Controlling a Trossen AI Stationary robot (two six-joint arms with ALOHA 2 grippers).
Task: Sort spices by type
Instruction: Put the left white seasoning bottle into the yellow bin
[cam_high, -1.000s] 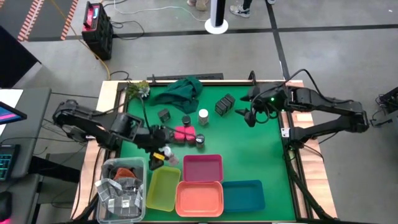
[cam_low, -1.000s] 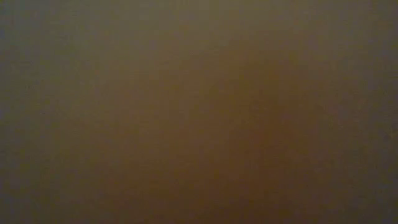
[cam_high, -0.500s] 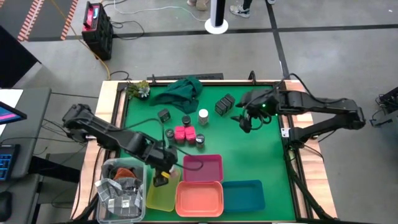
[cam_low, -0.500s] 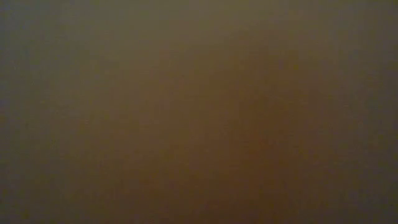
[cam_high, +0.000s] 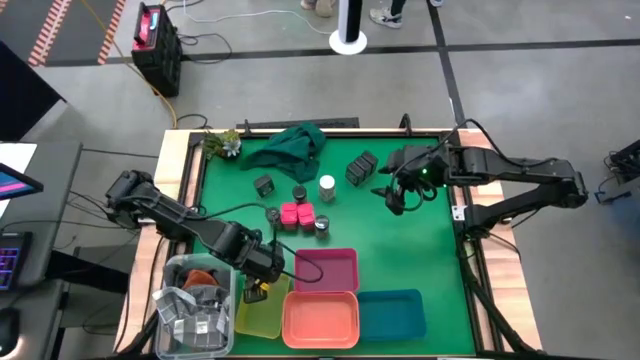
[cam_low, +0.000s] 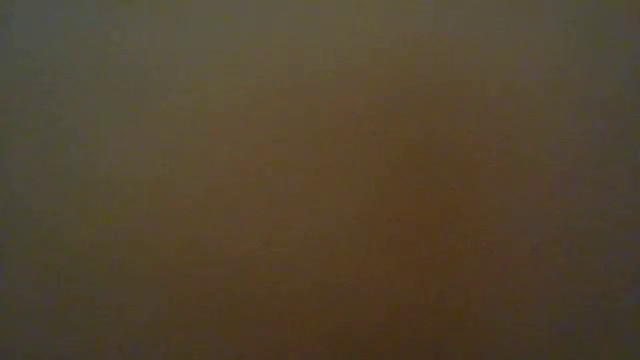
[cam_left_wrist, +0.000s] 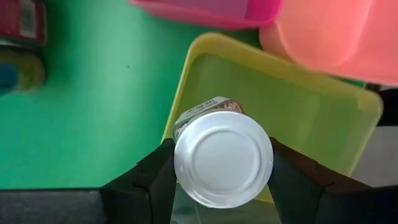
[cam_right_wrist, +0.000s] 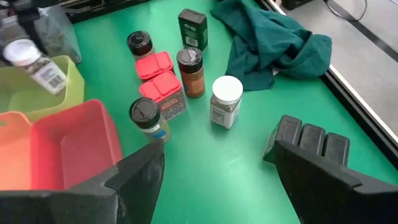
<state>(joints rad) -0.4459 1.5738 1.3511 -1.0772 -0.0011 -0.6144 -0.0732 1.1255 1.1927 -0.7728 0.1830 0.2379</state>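
Note:
My left gripper (cam_high: 258, 287) is shut on a white-lidded round jar (cam_left_wrist: 222, 158) above the yellow tray (cam_left_wrist: 292, 106); the jar also shows in the right wrist view (cam_right_wrist: 34, 65). My right gripper (cam_high: 392, 197) is open and empty over the green mat, right of the loose spices. On the mat stand another white-lidded jar (cam_right_wrist: 226, 99), a row of dark grey boxes (cam_right_wrist: 305, 140), one more dark box (cam_right_wrist: 191, 26), two pink blocks (cam_right_wrist: 160, 78) and three dark round jars (cam_right_wrist: 189, 71) (cam_right_wrist: 146, 118) (cam_right_wrist: 139, 42). The low view is dark. My left gripper pinches the jar's round side (cam_left_wrist: 177, 134) just under the white lid, one finger (cam_left_wrist: 155, 177) on each side. The fingers come almost straight down from above, and the lid faces back toward the wrist. The jar is about upright and lifted clear over the yellow tray.
Pink (cam_high: 325, 268), orange (cam_high: 320, 318) and blue (cam_high: 392, 312) trays sit beside the yellow one at the near edge. A clear bin (cam_high: 195, 305) stands at the near left. A dark green cloth (cam_high: 290, 145) and a small plant (cam_high: 225, 143) lie at the far edge.
My left gripper has carried the white-lidded jar from beside the pink blocks toward the table's near edge, and now holds it over the yellow tray. My right gripper has shifted a little toward the left and near, then kept still.

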